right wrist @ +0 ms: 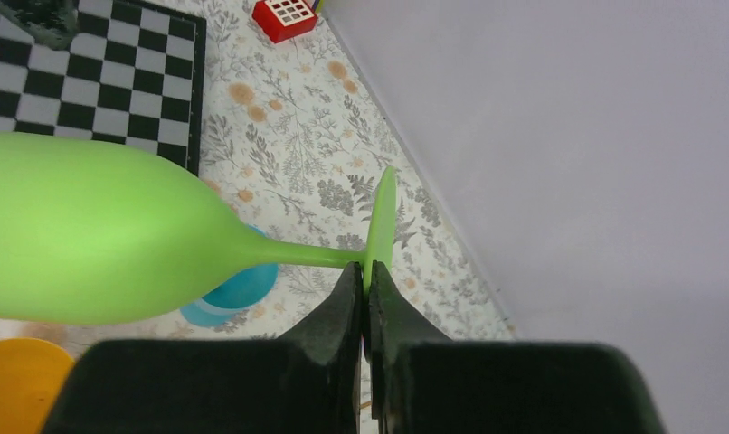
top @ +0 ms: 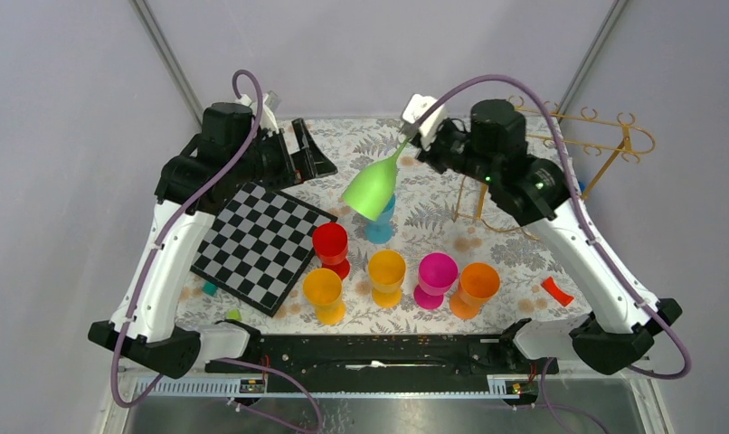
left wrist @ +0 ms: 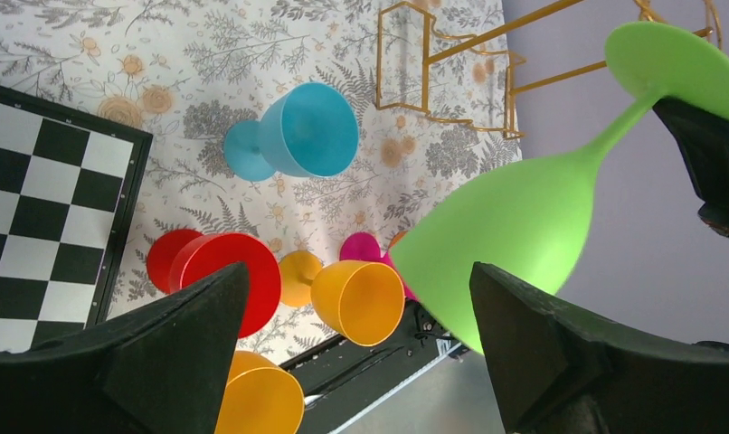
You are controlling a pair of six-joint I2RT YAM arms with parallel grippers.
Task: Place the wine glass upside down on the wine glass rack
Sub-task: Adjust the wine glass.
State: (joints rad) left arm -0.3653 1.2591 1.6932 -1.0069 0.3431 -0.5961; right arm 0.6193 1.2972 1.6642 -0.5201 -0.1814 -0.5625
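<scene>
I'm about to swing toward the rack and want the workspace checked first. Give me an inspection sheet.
Surface: floral cloth, lying flat.
Job's things: green wine glass held aloft, bowl tilted down; gold rack far right, no glass on it.
Clutter: checkerboard; blue glass, red glass, two yellow glasses, magenta glass, orange glass, all upright; red block.
Grippers: right gripper shut on the green glass's foot; left gripper open, holding nothing.
Cables: purple cables follow both arms, clear of the glasses.
Surroundings: plain walls, metal frame posts.
</scene>
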